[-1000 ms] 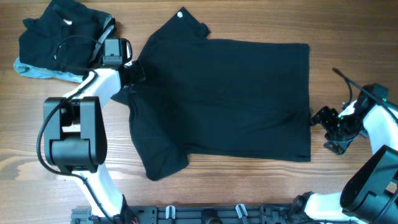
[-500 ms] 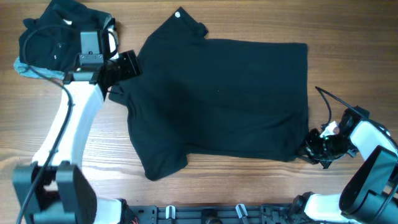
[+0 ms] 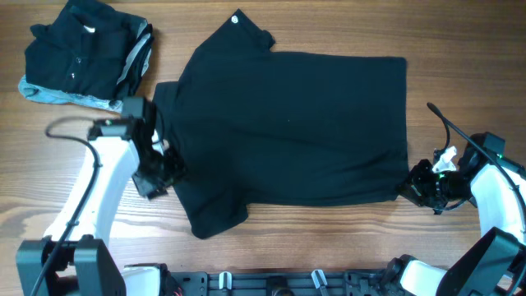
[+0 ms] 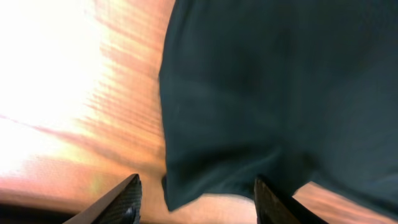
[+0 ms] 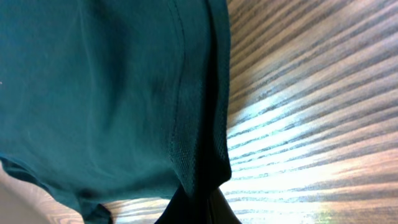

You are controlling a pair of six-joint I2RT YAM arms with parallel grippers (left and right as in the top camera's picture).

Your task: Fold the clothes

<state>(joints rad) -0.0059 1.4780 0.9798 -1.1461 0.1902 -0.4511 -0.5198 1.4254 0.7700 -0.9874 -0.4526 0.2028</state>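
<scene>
Black shirt (image 3: 288, 123) lay spread flat mid-table (image 3: 468, 41): collar (image 3: 246, 29) at the left side, hem to the right, one sleeve pointing near-left. There was a small white tag (image 3: 239, 19) at the end of the far sleeve. Folded stack (image 3: 78, 53) sat in the far left corner, apart from the spread shirt, black on top with a light grey-blue edge along its near-left side. Left gripper (image 3: 162, 174) was raised at the shirt's left edge, just beside the near sleeve. Its wrist view was blurred but showed both fingers (image 4: 127, 202) spread wide, with the sleeve corner visible in the gap ahead of them. Couldn't tell whether they touched the cloth. Right gripper (image 3: 413, 187) sat at the near right corner of the hem. Its wrist view showed the hem seam running straight down into the fingers (image 5: 196, 208), which were pinched together with cloth bunched between them, so it was clamped on the shirt. The rest of the shirt lay flat on the wood, no fold in it yet.
</scene>
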